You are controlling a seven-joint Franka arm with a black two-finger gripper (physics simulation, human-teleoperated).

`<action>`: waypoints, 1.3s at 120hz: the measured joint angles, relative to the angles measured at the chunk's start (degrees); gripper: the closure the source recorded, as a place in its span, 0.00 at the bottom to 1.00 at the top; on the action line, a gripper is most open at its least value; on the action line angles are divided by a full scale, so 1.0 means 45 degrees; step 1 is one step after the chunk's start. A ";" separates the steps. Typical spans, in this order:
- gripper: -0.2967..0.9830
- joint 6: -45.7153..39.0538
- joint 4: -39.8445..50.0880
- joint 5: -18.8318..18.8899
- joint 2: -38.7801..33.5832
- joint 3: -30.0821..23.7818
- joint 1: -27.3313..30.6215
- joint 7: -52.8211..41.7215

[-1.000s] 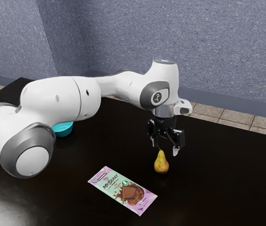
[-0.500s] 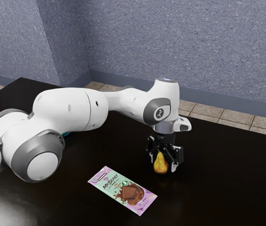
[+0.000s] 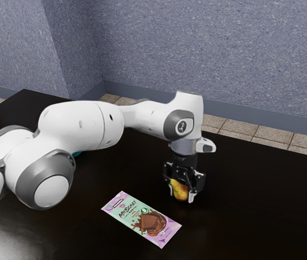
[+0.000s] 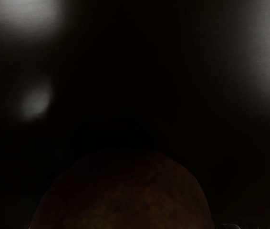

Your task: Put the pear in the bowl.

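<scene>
Pear (image 3: 180, 190): located between the jaws (image 3: 181, 195), tilted, with its narrow end toward the exterior view's left. Jaw state: part-open to the width of the pear, one finger against each side, pear gripped. Clearance between pear and bench (image 3: 251, 211): cannot be determined. Chocolate bar (image 3: 141, 219): flat on the bench, near the pear. Bowl (image 3: 77, 154): mostly hidden behind the arm (image 3: 80, 124), well apart from the pear

Glossy black table (image 3: 251, 216), smooth-looking.
</scene>
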State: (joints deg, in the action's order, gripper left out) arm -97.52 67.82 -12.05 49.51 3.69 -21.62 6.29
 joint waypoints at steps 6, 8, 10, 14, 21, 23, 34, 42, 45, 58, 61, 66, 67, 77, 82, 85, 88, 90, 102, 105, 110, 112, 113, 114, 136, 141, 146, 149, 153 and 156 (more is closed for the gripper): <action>0.47 0.0055 0.0007 -0.0028 0.0016 0.0001 0.0005 0.0000; 0.48 0.0079 0.0008 -0.0032 0.0018 0.0001 0.0009 0.0001; 0.49 0.0106 0.0009 -0.0034 0.0020 0.0000 0.0012 0.0002; 0.52 0.0165 0.0009 -0.0033 0.0022 -0.0001 0.0025 0.0004; 0.54 0.0281 -0.0002 -0.0018 0.0023 0.0000 0.0046 0.0010; 0.55 0.0325 -0.0005 -0.0013 0.0021 0.0009 0.0050 0.0012; 0.61 0.0740 -0.0048 -0.0035 -0.0009 0.0090 0.0077 0.0024; 0.64 0.1117 -0.0144 -0.0082 -0.0027 0.0111 0.0093 0.0034; 0.66 0.1259 -0.0196 -0.0093 -0.0034 0.0120 0.0093 0.0036; 0.71 0.1820 -0.0538 -0.0094 -0.0064 0.0147 0.0082 0.0044; 0.73 0.1925 -0.0596 -0.0091 -0.0072 0.0150 0.0081 0.0045; 0.75 0.2090 -0.0699 -0.0072 -0.0087 0.0177 0.0076 0.0046; 0.76 0.2121 -0.0719 -0.0067 -0.0090 0.0185 0.0074 0.0046; 0.82 0.2383 -0.0822 -0.0001 -0.0123 0.0245 0.0063 0.0045; 0.85 0.2486 -0.0838 0.0047 -0.0136 0.0253 0.0060 0.0043; 0.85 0.2548 -0.0855 0.0076 -0.0154 0.0257 0.0056 0.0041; 0.85 0.2613 -0.0881 0.0100 -0.0200 0.0263 0.0054 0.0039; 0.85 0.2656 -0.0893 0.0116 -0.0237 0.0267 0.0052 0.0038; 0.85 0.2936 -0.0920 0.0185 -0.0567 0.0385 0.0070 0.0030; 0.85 0.3008 -0.0921 0.0201 -0.0669 0.0429 0.0074 0.0027; 0.85 0.3140 -0.0923 0.0223 -0.0858 0.0538 0.0087 0.0021; 0.85 0.3196 -0.0924 0.0236 -0.0944 0.0583 0.0093 0.0018; 0.85 0.3226 -0.0925 0.0245 -0.0997 0.0612 0.0096 0.0016; 0.85 0.3254 -0.0927 0.0254 -0.1044 0.0641 0.0101 0.0014; 0.85 0.3931 -0.0883 0.0839 -0.2241 0.0937 0.1051 -0.0047; 0.85 0.4035 -0.0878 0.1038 -0.2421 0.0941 0.1458 -0.0065; 0.84 0.4110 -0.0889 0.1243 -0.2595 0.0961 0.1849 -0.0084; 0.84 0.4140 -0.0898 0.1361 -0.2707 0.1014 0.2055 -0.0096; 0.84 0.4155 -0.0911 0.1548 -0.2839 0.1074 0.2354 -0.0113; 0.84 0.4136 -0.0917 0.1692 -0.2908 0.1102 0.2599 -0.0135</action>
State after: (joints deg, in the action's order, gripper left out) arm -78.91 63.70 -4.43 36.42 8.64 -9.93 5.68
